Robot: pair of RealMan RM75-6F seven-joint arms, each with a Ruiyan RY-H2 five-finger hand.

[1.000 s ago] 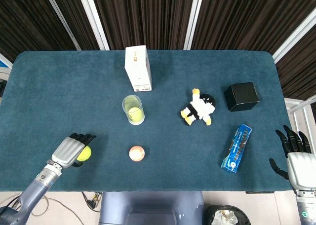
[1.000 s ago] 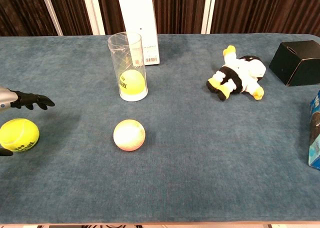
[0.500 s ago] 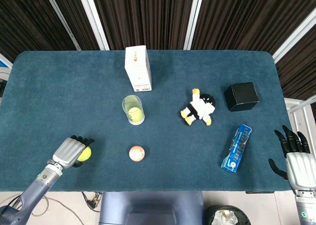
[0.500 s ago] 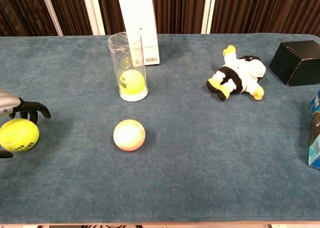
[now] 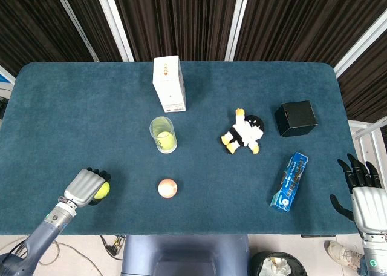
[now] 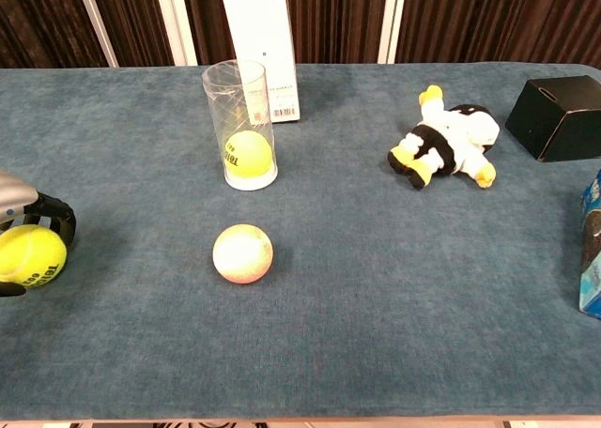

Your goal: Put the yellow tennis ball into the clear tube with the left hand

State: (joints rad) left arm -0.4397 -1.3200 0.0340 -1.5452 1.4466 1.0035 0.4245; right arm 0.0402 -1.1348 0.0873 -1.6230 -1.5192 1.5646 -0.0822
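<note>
Yellow fuzzy tennis ball (image 6: 28,257) is gripped under the left hand's (image 5: 84,186) curled black fingers (image 6: 52,212); the right hand's (image 5: 365,203) fingers are spread, empty.

Your yellow tennis ball (image 6: 30,256) low at the surface's near-left edge, wrapped by the left robot hand (image 5: 85,187), your clear tube (image 6: 240,125) upright mid-surface, already holding another yellow ball.
</note>
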